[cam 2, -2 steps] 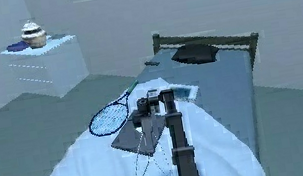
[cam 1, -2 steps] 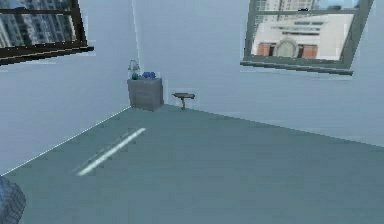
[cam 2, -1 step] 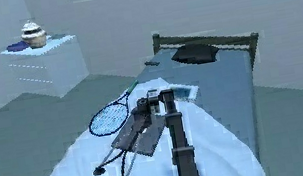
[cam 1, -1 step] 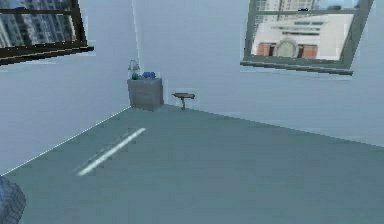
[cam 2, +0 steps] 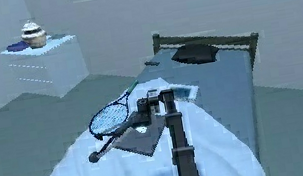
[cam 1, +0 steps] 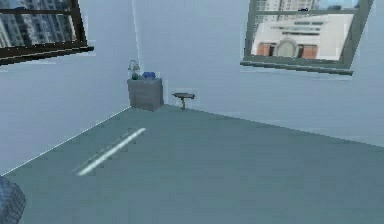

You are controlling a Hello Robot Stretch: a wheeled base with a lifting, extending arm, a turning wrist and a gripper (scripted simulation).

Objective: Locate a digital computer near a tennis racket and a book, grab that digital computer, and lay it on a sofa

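Note:
A bed (cam 2: 220, 116) with a white sheet stands in the arm side view. On it lies a tennis racket (cam 2: 114, 117) with a blue frame, its handle pointing toward the headboard. Right beside the racket lies a dark flat slab, seemingly the digital computer (cam 2: 139, 139). A pale flat thing, perhaps the book (cam 2: 190, 92), lies just beyond. My arm (cam 2: 182, 152) rises from the bottom edge over the sheet. The gripper (cam 2: 144, 109) sits above the dark slab in the picture. I cannot tell whether it holds anything.
A dark pillow (cam 2: 195, 54) lies at the bed's dark headboard. A white dresser (cam 2: 50, 64) with a striped vase (cam 2: 35, 36) stands at the arm side view's left. The forward view has a grey cabinet (cam 1: 145, 94) in the corner, a small stool (cam 1: 184, 97), two windows and bare floor.

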